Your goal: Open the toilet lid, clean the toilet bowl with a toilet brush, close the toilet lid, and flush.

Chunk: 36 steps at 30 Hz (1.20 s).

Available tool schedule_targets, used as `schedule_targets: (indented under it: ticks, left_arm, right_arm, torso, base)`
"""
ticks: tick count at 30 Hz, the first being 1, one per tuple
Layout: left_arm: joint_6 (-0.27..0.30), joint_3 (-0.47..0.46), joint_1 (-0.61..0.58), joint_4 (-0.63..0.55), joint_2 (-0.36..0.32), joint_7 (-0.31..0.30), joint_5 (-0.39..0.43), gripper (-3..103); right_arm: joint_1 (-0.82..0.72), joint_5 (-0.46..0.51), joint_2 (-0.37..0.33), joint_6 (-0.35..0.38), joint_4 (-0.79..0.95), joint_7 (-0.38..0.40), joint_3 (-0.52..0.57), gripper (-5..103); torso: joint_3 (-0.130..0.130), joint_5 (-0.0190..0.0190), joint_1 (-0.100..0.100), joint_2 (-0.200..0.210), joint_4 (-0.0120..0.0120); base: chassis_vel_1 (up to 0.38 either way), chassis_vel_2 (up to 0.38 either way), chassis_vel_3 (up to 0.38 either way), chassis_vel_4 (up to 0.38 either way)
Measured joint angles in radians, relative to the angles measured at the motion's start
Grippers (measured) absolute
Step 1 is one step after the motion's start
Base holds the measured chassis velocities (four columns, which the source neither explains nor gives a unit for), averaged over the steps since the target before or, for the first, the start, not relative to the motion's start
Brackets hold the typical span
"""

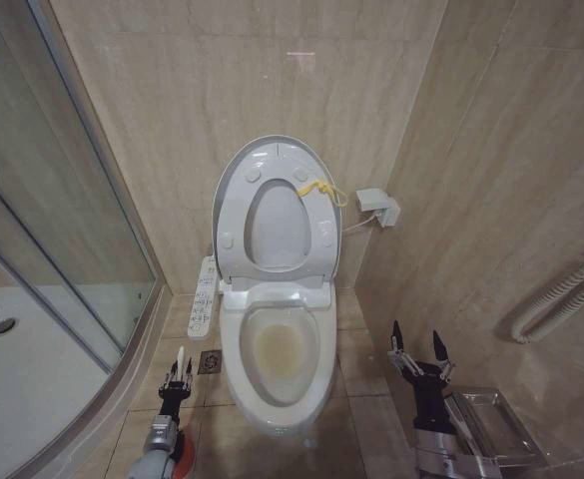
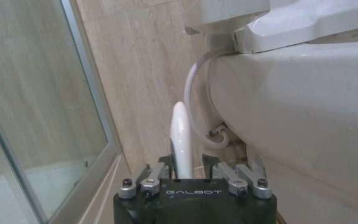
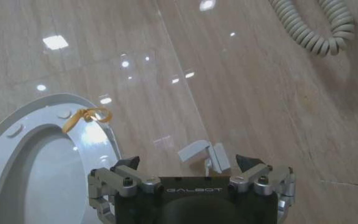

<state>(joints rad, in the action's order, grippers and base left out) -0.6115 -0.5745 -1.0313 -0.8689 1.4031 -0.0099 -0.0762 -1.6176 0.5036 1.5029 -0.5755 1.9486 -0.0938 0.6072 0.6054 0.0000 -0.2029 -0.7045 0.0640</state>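
This is a bathroom — a small one in a home or a hotel room. A white toilet [image 1: 275, 339] stands against the back wall, and its lid [image 1: 277, 205] is up. A strip of buttons [image 1: 204, 296] sits on the toilet's left side. Further left of the toilet is a shower with glass walls [image 1: 57, 200] and a white floor with a round drain [image 1: 4, 325]. Shiny tan tiles [image 1: 172, 90] cover the walls behind the toilet and the floor around it. On the wall right of the toilet hangs a curly hose [image 1: 566, 294].
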Motion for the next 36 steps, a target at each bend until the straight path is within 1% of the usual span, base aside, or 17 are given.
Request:
schedule_targets:
  ticks: [4, 5, 14, 26, 29, 30, 32, 34, 35, 36]
  left_arm:
    - [-0.004, -0.001, 0.000, 0.000, -0.001, 0.001, -0.002, 28]
    - [-0.006, -0.002, 0.001, 0.001, -0.001, 0.002, -0.003, 18]
    - [-0.016, -0.002, 0.000, -0.002, -0.001, 0.009, -0.006, 18]
    - [-0.035, -0.011, -0.029, -0.046, -0.006, 0.019, -0.002, 18]
    - [-0.057, -0.024, -0.032, -0.048, -0.008, 0.036, 0.005, 18]
    - [-0.072, -0.030, -0.032, -0.048, -0.010, 0.051, 0.020, 18]
    - [-0.080, -0.033, -0.031, -0.048, -0.011, 0.060, 0.028, 18]
    - [-0.105, -0.041, -0.029, -0.048, -0.013, 0.101, 0.066, 18]
    - [-0.105, -0.041, -0.029, -0.048, -0.013, 0.101, 0.066, 18]
    - [-0.127, -0.049, -0.024, -0.044, -0.016, 0.147, 0.104, 18]
  right_arm:
    - [0.000, 0.000, 0.002, 0.001, 0.001, 0.000, 0.000, 100]
    - [0.000, -0.001, 0.002, 0.001, 0.001, 0.000, 0.000, 100]
    - [0.000, -0.004, 0.005, 0.002, 0.001, 0.001, 0.000, 100]
    - [-0.003, -0.004, 0.003, 0.002, 0.006, 0.002, 0.001, 100]
    - [-0.003, -0.004, 0.001, 0.002, 0.006, 0.002, 0.001, 100]
    - [-0.003, -0.004, 0.000, 0.001, 0.005, 0.002, 0.001, 100]
    - [-0.003, -0.004, 0.000, 0.001, 0.005, 0.002, 0.001, 100]
    - [-0.003, -0.003, -0.002, 0.000, 0.005, 0.002, 0.001, 100]
    - [-0.003, -0.003, -0.002, 0.000, 0.005, 0.002, 0.001, 100]
    - [-0.003, -0.003, -0.002, 0.000, 0.005, 0.002, 0.002, 100]
  torso:
    - [0.000, 0.0000, 0.000, 0.000, 0.0000]
    - [0.000, 0.0000, 0.000, 0.000, 0.0000]
    - [0.000, 0.0000, 0.000, 0.000, 0.0000]
    - [0.000, 0.0000, 0.000, 0.000, 0.0000]
    - [0.000, 0.0000, 0.000, 0.000, 0.0000]
    - [0.000, 0.0001, 0.000, 0.000, 0.0000]
    - [0.000, 0.0001, 0.000, 0.000, 0.0000]
    - [0.000, 0.0001, 0.000, 0.000, -0.0001]
    - [0.000, 0.0001, 0.000, 0.000, -0.0001]
    - [0.000, 0.0001, 0.000, 0.000, 0.0000]
  base:
    - [0.000, 0.000, 0.000, 0.000]
    - [0.000, 0.000, 0.000, 0.000]
    - [0.000, 0.000, 0.000, 0.000]
    - [0.000, 0.000, 0.000, 0.000]
    - [0.000, 0.000, 0.000, 0.000]
    - [0.000, 0.000, 0.000, 0.000]
    - [0.000, 0.000, 0.000, 0.000]
    - [0.000, 0.000, 0.000, 0.000]
    - [0.000, 0.000, 0.000, 0.000]
    - [0.000, 0.000, 0.000, 0.000]
